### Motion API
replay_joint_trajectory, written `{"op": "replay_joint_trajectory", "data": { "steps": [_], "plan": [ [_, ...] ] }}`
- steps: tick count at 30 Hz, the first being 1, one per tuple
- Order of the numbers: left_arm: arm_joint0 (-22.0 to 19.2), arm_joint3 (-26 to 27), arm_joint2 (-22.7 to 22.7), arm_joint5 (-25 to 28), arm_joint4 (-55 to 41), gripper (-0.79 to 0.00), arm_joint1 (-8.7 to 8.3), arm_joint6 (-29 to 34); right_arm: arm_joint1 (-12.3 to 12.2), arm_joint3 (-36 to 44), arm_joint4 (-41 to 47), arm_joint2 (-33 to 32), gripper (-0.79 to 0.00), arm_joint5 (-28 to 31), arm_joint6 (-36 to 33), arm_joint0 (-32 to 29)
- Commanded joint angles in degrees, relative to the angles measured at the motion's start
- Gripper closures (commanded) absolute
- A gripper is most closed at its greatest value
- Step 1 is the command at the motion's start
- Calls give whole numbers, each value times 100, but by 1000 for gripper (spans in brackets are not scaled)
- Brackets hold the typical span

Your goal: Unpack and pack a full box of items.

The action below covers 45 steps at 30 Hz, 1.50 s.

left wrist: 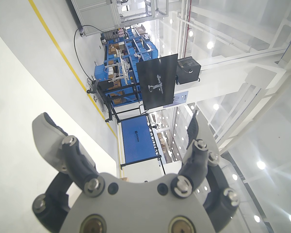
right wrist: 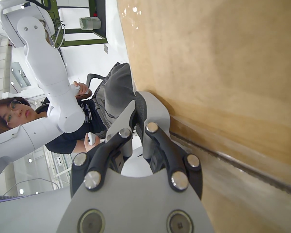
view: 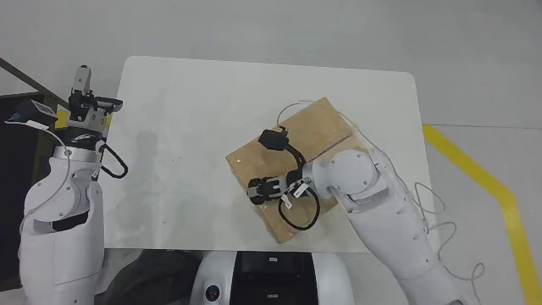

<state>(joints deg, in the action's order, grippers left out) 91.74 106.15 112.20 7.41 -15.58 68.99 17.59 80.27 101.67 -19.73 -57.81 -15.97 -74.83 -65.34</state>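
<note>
- box (view: 320, 127): closed brown cardboard with a taped seam, lying at an angle on the right half of the white tabletop (view: 186, 110), close to the near edge.
- right hand (right wrist: 135, 113): closed, fingers drawn together with their tips side by side. it lies flat along the box's top face, by the box's edge that faces the left arm.
- left hand (left wrist: 120, 120): open, fingers spread wide. it is held up beside the tabletop's left edge, well apart from the box.
</note>
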Motion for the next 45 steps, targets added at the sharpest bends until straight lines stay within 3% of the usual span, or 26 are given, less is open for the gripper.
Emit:
{"op": "replay_joint_trajectory", "data": {
  "steps": [1,12,36,41,45],
  "plan": [
    [0,0,0,0,0,-785,0,0,-39,94,23,-115,0,-6,31,-99],
    [0,0,0,0,0,-785,0,0,-289,656,9,-932,0,-233,202,-763],
    [0,0,0,0,0,-785,0,0,-577,615,960,-2331,0,-386,1268,-1384],
    [0,0,0,0,0,-785,0,0,-628,1273,776,-2207,0,-352,1351,-1662],
    [0,0,0,0,0,-785,0,0,-651,1506,428,-1800,0,-520,1267,-1539]
  ]
}}
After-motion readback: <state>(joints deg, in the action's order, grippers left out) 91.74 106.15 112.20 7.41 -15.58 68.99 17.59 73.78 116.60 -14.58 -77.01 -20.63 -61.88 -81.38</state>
